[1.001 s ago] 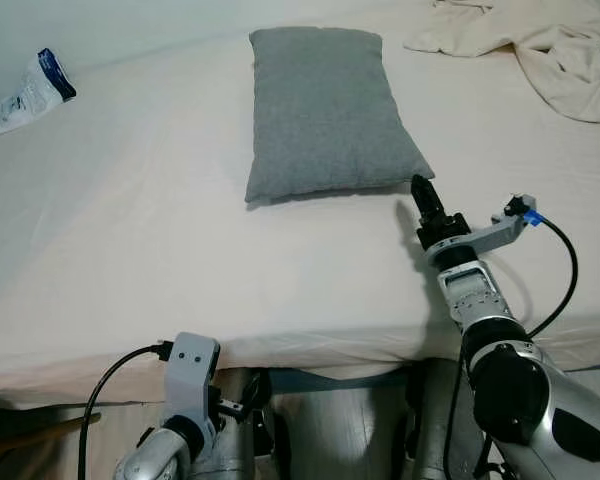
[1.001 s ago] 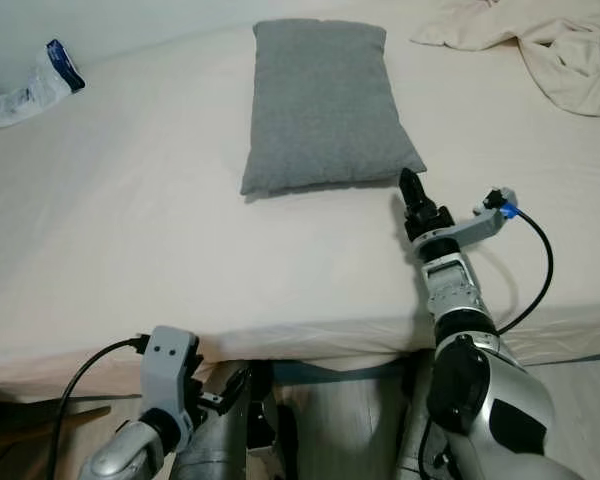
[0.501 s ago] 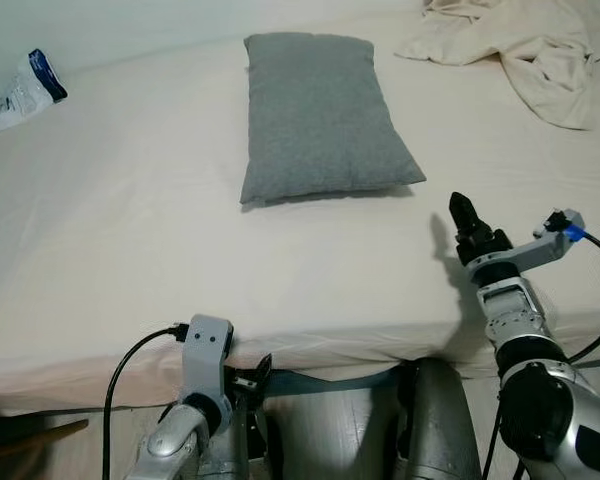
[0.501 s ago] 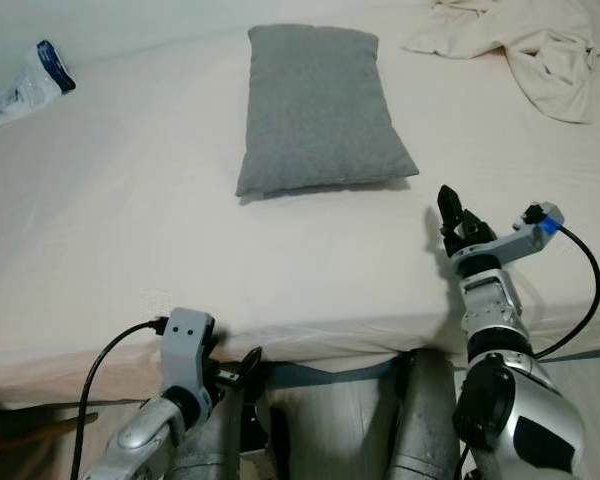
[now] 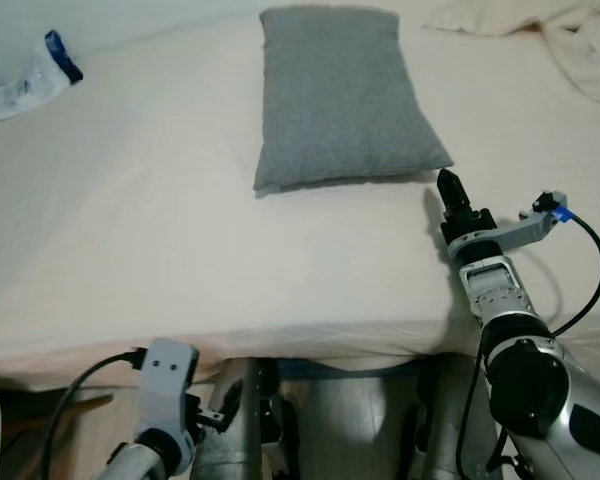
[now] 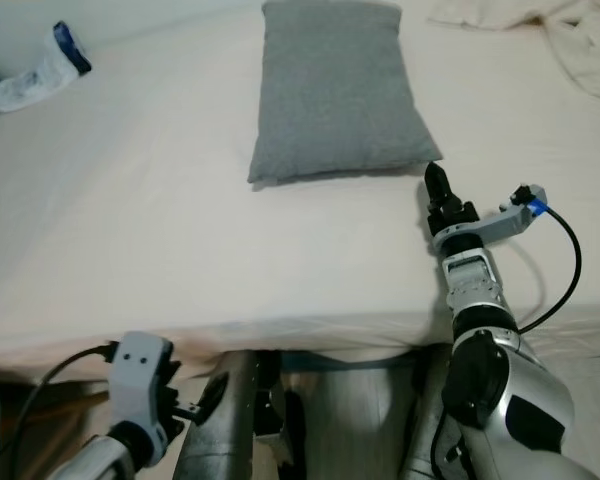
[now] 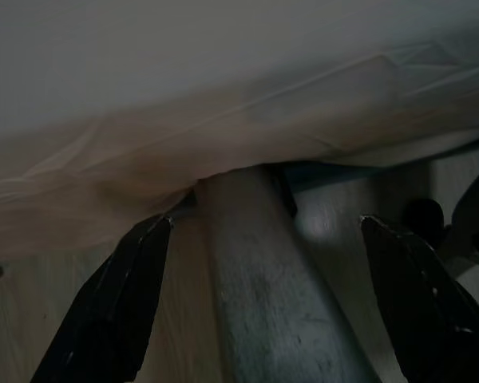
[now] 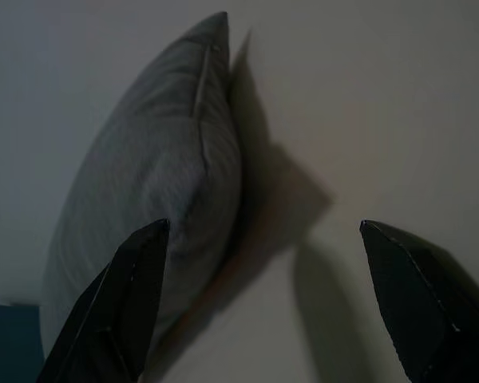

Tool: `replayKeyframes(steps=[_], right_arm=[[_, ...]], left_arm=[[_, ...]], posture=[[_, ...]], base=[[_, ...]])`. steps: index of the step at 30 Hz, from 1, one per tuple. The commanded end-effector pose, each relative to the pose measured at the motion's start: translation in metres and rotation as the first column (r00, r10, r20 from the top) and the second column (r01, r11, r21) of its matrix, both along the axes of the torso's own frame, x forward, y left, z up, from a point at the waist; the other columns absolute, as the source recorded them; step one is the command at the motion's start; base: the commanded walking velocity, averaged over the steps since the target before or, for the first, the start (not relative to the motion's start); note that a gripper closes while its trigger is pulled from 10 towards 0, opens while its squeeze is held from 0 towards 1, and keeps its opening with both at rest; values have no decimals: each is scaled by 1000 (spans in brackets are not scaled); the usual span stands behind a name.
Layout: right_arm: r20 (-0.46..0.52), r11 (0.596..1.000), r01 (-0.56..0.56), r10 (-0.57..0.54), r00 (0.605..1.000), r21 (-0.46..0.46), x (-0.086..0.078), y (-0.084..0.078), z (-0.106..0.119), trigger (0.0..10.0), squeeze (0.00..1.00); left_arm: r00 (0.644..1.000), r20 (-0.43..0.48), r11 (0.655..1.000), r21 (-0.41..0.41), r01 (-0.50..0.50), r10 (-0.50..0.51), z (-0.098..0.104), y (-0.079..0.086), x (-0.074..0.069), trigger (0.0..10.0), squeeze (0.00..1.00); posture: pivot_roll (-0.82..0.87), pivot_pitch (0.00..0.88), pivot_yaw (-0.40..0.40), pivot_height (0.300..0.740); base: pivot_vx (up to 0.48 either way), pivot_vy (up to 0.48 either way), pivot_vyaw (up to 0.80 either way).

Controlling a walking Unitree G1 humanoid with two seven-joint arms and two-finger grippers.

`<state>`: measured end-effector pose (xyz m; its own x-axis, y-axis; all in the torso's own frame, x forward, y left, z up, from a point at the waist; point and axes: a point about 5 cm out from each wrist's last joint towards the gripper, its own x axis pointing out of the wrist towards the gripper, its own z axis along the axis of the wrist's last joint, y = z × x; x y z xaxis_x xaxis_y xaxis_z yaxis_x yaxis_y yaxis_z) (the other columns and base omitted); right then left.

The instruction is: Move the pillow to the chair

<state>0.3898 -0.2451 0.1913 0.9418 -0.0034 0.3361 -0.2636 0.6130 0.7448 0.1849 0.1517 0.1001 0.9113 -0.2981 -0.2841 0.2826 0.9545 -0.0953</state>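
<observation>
1. Left gripper [image 7: 259, 295] low at 7 o'clock under the bed [image 5: 130, 230] edge, idle, jaws spread wide, grasping nothing.
2. Right gripper [image 5: 448, 185] at 4 o'clock above the sheet, jaws released and wide in its wrist view, just beside the pillow's near corner.
3. Gray pillow [image 5: 342, 95] flat at 12 o'clock.
4. Best approach, probably: slide one finger under the corner seam, pinch deep, then lift.
5. Farther: crumpled cloth [image 5: 580, 45] at 2 o'clock, packet [image 5: 30, 75] at 10.

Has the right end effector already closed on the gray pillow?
No. In the right wrist view the right end effector has its fingers spread apart, with the gray pillow lying on the bed ahead, not between them.
</observation>
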Motion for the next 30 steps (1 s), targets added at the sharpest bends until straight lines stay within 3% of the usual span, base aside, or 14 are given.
replayKeyframes(steps=[1,12,21,22,30], right_arm=[[-11,999,-20,20,1000,36,0,6,-8,10000,0],[82,999,-47,45,996,18,7,8,21,10000,0],[170,988,-151,152,974,-17,17,38,50,10000,0],[174,987,-158,160,972,-22,18,41,52,0,0],[242,984,-177,176,954,-18,20,48,68,0,0]], left_arm=[[999,-52,1000,19,0,1,-3,9,-11,10000,0],[996,-83,999,21,33,-31,9,10,-22,10000,0],[991,-127,999,26,41,-38,12,13,-36,10000,0],[991,-129,999,27,42,-38,13,13,-37,10000,0],[988,-150,999,35,36,-31,16,15,-43,10000,0]], posture=[[323,512,280,570],[339,532,305,570],[364,536,321,570],[369,537,323,570],[381,535,326,570]], base=[[0,0,0],[0,0,0],[0,0,0],[0,0,0],[0,0,0]])
